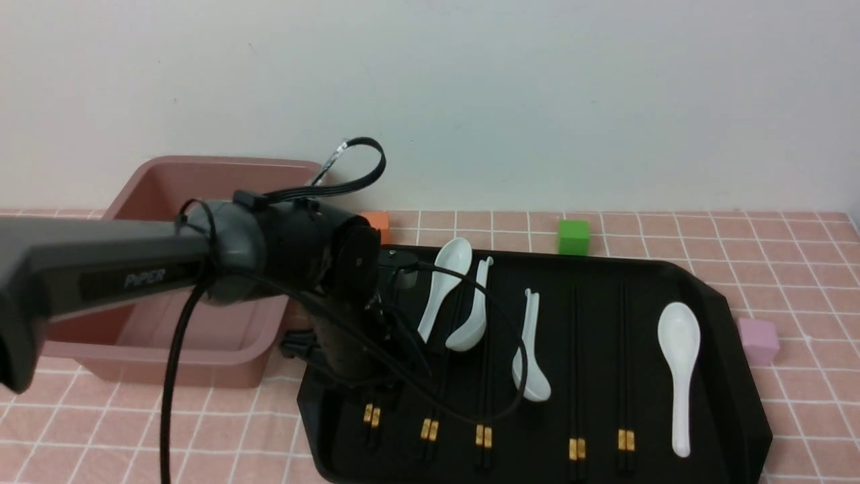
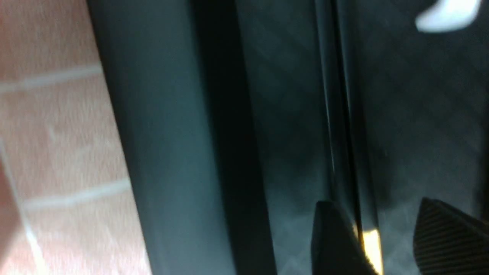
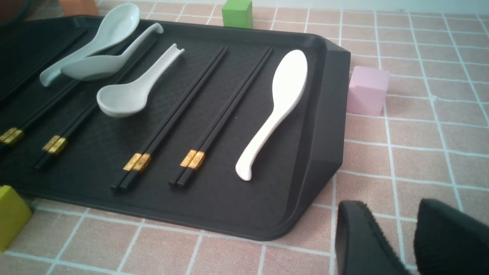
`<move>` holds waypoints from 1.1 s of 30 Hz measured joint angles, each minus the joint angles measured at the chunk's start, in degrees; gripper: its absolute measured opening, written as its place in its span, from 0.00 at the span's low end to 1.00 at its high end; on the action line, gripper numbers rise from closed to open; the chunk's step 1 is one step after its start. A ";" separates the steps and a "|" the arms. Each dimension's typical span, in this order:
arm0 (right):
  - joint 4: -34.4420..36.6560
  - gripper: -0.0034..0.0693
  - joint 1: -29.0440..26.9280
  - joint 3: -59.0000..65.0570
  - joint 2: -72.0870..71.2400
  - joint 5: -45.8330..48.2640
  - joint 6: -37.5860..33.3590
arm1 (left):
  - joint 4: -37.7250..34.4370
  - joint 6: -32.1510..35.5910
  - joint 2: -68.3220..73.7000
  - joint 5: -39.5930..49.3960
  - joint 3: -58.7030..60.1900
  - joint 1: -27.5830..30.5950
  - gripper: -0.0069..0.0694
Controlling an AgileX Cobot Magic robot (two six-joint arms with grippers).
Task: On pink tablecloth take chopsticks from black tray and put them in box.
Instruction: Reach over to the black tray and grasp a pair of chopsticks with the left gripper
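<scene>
Front view: chopsticks, five pairs, lay in tray, lower centre; box at left. Left gripper stood parted astride one pair; right gripper parted, empty. Sticks judged light, stiff, slick; take near gold band.

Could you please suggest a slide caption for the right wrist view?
Right gripper hovers over the pink tablecloth beside the black tray, which holds paired chopsticks and white spoons.

From the front camera we look forward and down across the tray to the wall, our left wrist camera pressed close over chopsticks between its jaws, our right wrist camera farther back, the same tray ahead of its jaws.
</scene>
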 joint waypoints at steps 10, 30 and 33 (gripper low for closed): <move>0.00 0.38 0.00 0.00 0.00 0.00 0.00 | 1.97 -0.05 2.73 -0.72 -1.95 0.10 0.51; 0.00 0.38 0.00 0.00 0.00 0.00 0.00 | 3.87 -8.95 2.71 -0.18 -2.41 0.16 0.24; 0.00 0.38 0.00 0.00 0.00 0.00 0.00 | 3.27 -8.95 1.14 -0.09 -1.69 -0.28 0.24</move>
